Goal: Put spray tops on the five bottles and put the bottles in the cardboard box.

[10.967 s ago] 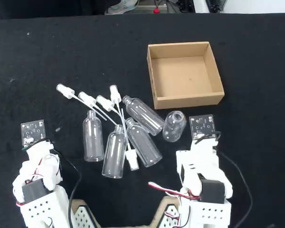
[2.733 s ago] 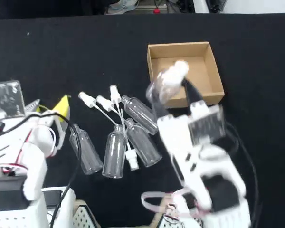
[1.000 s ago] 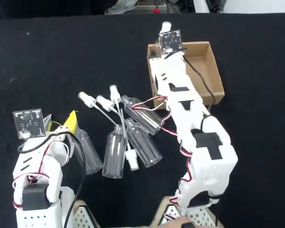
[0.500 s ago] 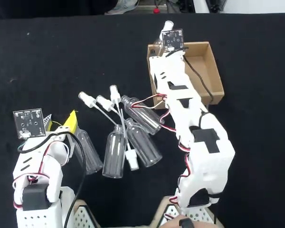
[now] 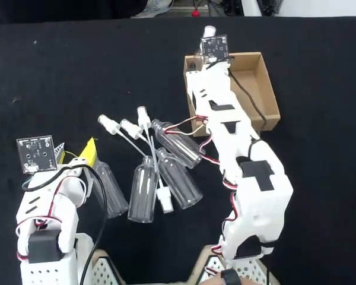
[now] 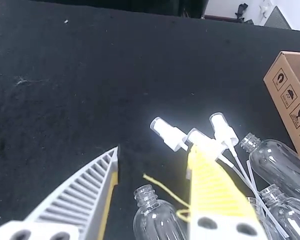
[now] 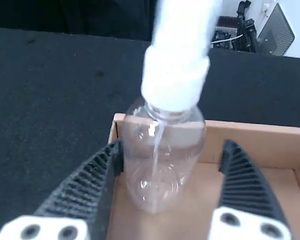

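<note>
Right wrist view, item one: where is the capped bottle (image 7: 162, 165) sitting?
— Standing in a far corner of the cardboard box (image 5: 267, 95); the right pincer (image 7: 172, 147), having carried it over, is spreading clear of it. First delivery, probably.
— Left pincer (image 6: 152, 155)?
— Hanging open and empty above an uncapped bottle (image 6: 150, 200) on the worktop (image 5: 47, 59).
</note>
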Motion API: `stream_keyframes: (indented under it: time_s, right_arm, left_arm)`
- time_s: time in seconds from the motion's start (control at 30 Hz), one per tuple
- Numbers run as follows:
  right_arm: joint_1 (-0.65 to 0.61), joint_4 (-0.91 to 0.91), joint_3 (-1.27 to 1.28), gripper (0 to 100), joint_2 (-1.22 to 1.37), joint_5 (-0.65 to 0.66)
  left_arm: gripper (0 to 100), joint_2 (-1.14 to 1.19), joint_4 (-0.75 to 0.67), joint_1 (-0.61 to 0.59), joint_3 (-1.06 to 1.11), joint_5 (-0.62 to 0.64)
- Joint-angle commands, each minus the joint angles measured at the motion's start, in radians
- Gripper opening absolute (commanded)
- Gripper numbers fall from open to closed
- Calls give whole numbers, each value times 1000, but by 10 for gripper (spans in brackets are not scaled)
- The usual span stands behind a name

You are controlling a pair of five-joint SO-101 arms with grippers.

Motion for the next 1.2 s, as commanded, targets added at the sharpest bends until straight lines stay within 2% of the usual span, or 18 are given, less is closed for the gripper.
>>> stream_keyframes:
  time_s: [0.0,0.6,0.73,0.9,1.17]
  right_arm:
    - [0,5,-54,304,-16,-8]
    - [0,71,-41,309,-76,-15]
    - [0,72,-39,312,-82,-78]
    - [-2,75,-38,394,-82,-86]
    - [-21,140,-41,397,-96,-86]
  left_arm:
    - [220,-3,-21,-1,-15,-2]
    - [220,-3,-21,-1,-15,-3]
    - [220,-3,-21,-1,-15,-3]
    - [220,-3,-21,-1,-15,-3]
    - [220,-3,-21,-4,-15,-6]
